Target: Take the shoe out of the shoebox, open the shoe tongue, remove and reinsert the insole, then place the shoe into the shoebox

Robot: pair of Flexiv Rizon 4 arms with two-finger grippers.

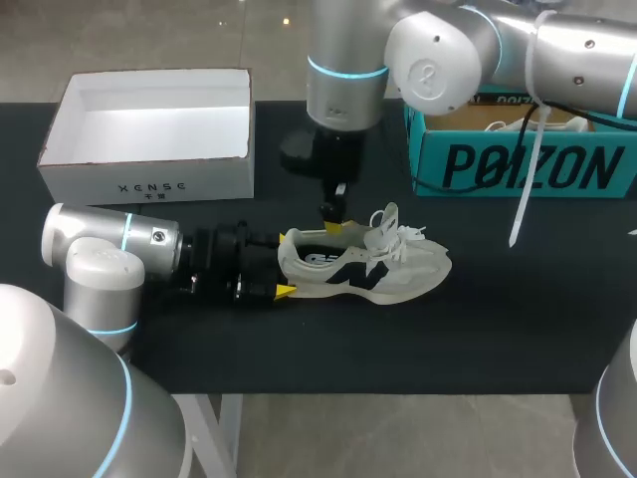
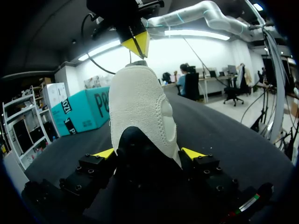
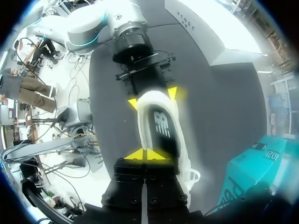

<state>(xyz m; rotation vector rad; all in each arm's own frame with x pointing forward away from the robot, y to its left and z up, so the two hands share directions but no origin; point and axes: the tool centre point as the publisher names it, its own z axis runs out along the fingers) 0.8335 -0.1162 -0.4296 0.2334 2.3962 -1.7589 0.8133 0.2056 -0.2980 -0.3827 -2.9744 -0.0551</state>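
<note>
A white sneaker [image 1: 398, 274] stands upright mid-table, toe to the right and laces loose. My left gripper [image 1: 284, 264] is shut on its heel, with a yellow tip on each side; the left wrist view shows both tips pressed against the heel [image 2: 140, 107]. My right gripper [image 1: 333, 227] comes down from behind onto the shoe's opening. In the right wrist view its tips [image 3: 145, 155] are shut together at the collar, over the dark insole [image 3: 161, 123] with a white logo. Whether they pinch anything thin is hidden.
An open white shoebox [image 1: 149, 174] stands at the back left. A teal box [image 1: 518, 164] stands at the back right, with a white strap [image 1: 526, 189] hanging down in front of it. The black table [image 1: 448, 339] runs to the front edge.
</note>
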